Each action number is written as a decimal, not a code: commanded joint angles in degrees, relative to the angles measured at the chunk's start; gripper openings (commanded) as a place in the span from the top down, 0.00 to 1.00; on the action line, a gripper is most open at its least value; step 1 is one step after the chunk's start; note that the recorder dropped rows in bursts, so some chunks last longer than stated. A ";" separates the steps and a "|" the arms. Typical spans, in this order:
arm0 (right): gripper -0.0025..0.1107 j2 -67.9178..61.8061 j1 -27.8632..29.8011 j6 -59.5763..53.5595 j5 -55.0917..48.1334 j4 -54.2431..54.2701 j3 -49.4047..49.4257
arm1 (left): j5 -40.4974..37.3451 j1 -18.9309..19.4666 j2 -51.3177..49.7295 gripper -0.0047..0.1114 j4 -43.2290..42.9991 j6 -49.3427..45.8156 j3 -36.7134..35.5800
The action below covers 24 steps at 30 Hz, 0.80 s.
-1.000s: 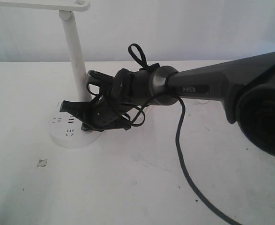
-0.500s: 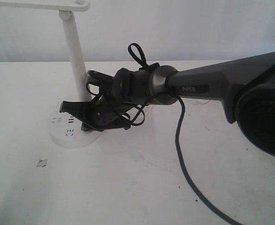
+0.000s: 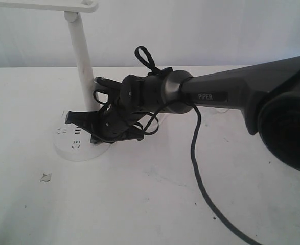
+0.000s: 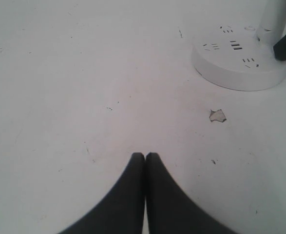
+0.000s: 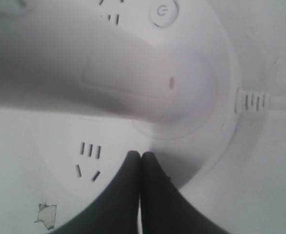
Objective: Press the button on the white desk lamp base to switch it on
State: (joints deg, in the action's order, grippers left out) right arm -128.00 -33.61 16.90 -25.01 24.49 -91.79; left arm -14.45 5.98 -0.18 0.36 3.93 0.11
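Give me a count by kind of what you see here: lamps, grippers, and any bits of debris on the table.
Desk lamps: 1, the white desk lamp base
Grippers: 2, the left gripper and the right gripper, both shut
Debris: 1 small flake on the table beside the base
Total: 4

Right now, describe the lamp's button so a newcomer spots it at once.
Start at the round white desk lamp base with its tall stem. On its flat top, near the stem's foot, sits the button. Unlike the dark socket slots around it, it is a small white circle bearing a grey power symbol.
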 commanded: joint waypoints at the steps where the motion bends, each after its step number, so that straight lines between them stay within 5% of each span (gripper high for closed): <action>1: 0.98 -2.47 -0.01 -0.09 -4.87 -3.18 1.25 | -0.10 -0.47 0.18 0.96 0.13 0.07 -0.11; 24: 0.98 1.23 -0.01 -0.09 1.81 1.49 1.25 | -0.10 -0.47 0.18 0.96 0.13 0.07 -0.11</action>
State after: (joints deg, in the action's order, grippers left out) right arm -126.81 -33.61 16.90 -22.90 25.46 -91.32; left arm -14.45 5.98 -0.18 0.36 3.93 0.11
